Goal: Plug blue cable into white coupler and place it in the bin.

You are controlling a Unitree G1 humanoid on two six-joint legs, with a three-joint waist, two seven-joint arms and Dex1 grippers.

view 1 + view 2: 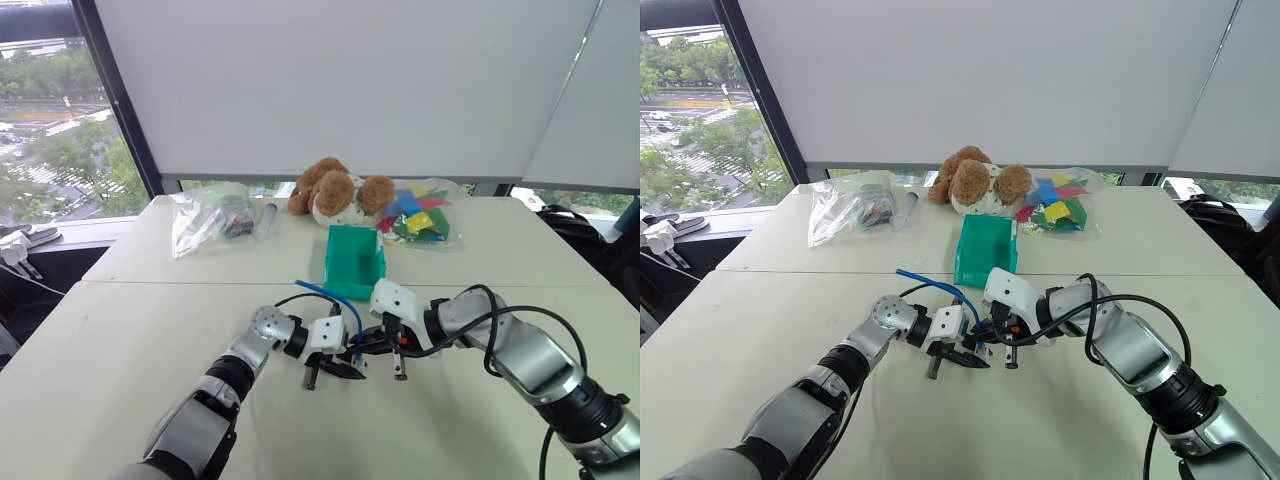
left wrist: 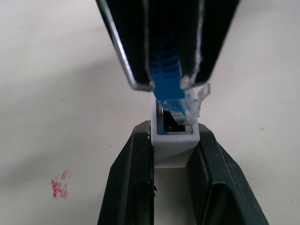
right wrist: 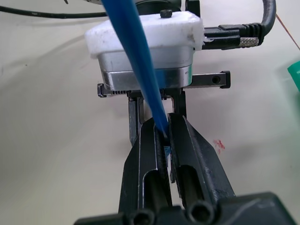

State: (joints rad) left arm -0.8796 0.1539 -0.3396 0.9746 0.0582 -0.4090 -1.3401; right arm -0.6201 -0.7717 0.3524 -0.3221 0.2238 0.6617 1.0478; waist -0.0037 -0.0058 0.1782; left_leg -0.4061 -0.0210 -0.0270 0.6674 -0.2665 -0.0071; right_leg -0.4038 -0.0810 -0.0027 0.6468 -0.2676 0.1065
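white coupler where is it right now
The white coupler sits clamped in the left gripper above the table, with the blue cable plug at its opening, in front of the bin.

One blue cable point(image 1: 330, 297), one white coupler point(image 2: 172, 143), one bin point(image 1: 353, 262), two clear bags point(image 1: 212, 215), one plush toy point(image 1: 335, 190).

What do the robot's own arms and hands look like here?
Both arms are silver-grey metal segments with black joints and looping black cables. Each hand, left hand and right hand, has a white boxy housing, a silver base and two black ribbed fingers.
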